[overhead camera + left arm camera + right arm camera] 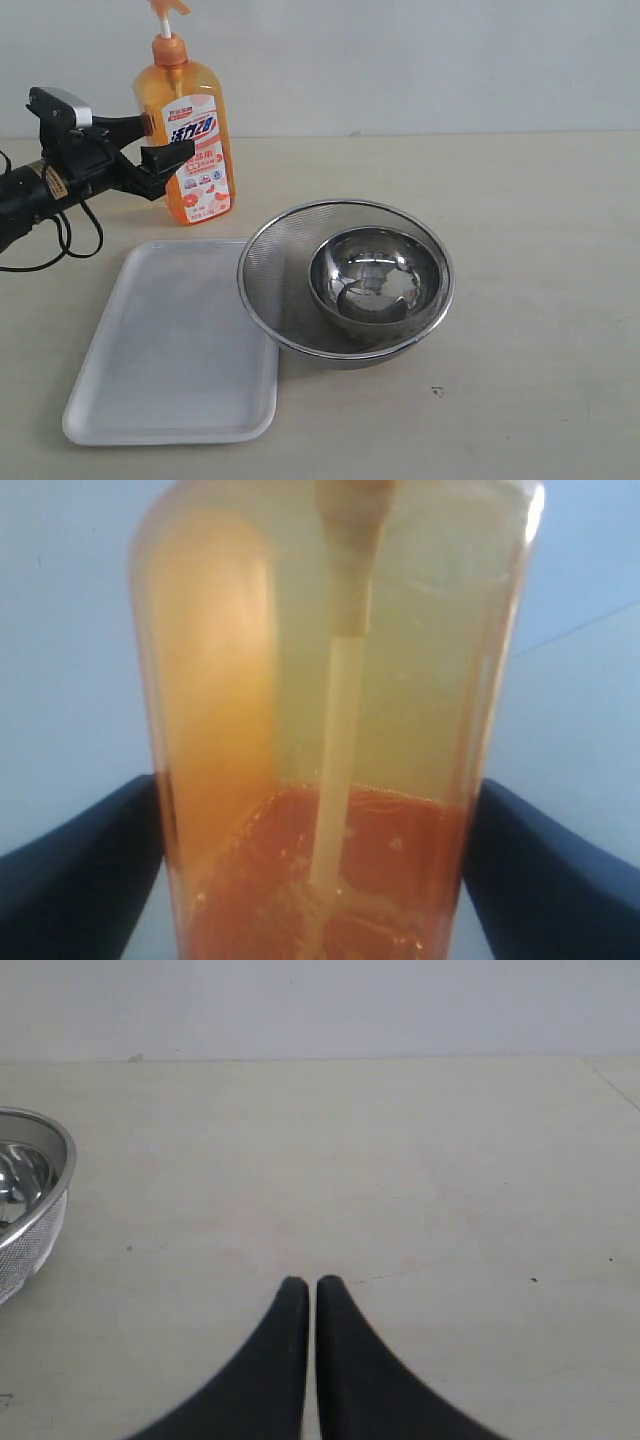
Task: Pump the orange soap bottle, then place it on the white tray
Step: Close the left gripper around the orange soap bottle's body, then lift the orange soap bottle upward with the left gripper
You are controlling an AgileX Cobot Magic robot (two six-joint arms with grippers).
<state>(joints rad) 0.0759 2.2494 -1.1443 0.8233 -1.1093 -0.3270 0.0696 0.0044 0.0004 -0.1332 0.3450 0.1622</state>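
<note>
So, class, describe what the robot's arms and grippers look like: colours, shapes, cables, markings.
The left gripper is black with wedge-shaped fingers, a silver-grey block on top, a yellow label on the arm behind and a black cable looping below. The right gripper has dark, smooth fingers curving to narrow rounded tips; its arm is unseen.

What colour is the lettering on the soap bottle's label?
Blue, on a white-and-orange label; clearest in the exterior view.

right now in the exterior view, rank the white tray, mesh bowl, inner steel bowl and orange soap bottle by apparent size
1. white tray and mesh bowl: too alike to split.
2. orange soap bottle, farther back, pump tip cropped.
3. inner steel bowl, clearly smallest.
</note>
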